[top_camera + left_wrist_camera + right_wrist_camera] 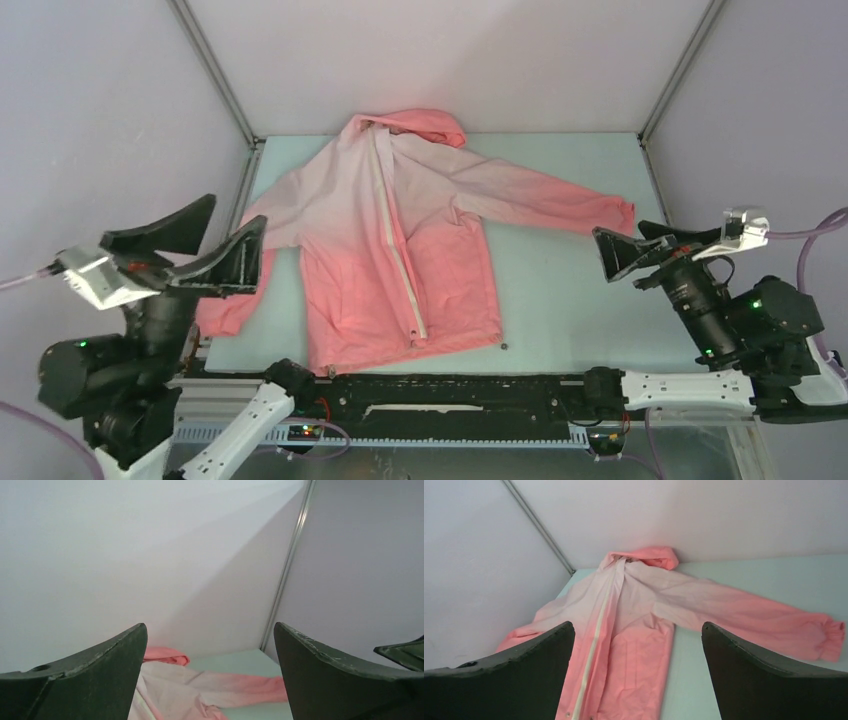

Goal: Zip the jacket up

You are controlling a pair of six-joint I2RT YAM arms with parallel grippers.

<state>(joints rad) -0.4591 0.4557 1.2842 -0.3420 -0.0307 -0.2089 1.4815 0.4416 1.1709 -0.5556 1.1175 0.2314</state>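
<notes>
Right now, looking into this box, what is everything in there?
jacket: one, pale pink fading to coral, spread flat on the table, hood towards the far wall.
zipper: one, whitish, down the jacket's front.
table: one, pale green, under the jacket.
speck: one, small, dark, beside the hem; cannot tell what.
frame posts: two, metal, far corners.
left gripper: one, black, open, left side.
right gripper: one, black, open, near a sleeve cuff.

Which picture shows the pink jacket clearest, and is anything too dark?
Top external: jacket sharp and evenly lit, no glare. Right wrist: jacket clear too, right gripper a dark shape up close. Left wrist: mostly plain wall, left gripper dark, jacket just peeking in.
</notes>
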